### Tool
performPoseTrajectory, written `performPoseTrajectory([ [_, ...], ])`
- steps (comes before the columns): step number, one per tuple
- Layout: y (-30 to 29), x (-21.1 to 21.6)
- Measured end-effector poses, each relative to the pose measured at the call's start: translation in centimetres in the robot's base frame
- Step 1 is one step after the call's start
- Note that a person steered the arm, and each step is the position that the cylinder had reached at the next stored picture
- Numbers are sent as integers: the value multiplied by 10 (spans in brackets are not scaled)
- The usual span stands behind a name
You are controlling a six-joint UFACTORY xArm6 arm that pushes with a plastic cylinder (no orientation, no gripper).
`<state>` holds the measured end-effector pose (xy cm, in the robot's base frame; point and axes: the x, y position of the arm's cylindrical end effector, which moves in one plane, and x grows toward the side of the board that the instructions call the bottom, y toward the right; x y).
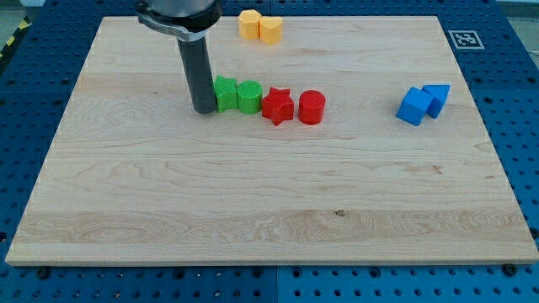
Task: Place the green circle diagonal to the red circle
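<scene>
The green circle (249,96) sits near the board's upper middle, in a row of blocks. To its left is a green star-like block (226,93), touching it. To its right is a red star (277,106), then the red circle (312,108). My tip (204,110) rests on the board right at the left side of the green star-like block, so three blocks left of the red circle.
Two yellow blocks (260,26) sit together at the view's top edge. Two blue blocks (423,103) sit together at the view's right. A marker tag (464,38) is at the board's top right corner.
</scene>
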<state>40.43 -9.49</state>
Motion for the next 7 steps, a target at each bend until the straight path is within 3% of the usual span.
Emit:
performPoseTrajectory([
  [2, 51, 0],
  [4, 56, -9],
  [7, 111, -18],
])
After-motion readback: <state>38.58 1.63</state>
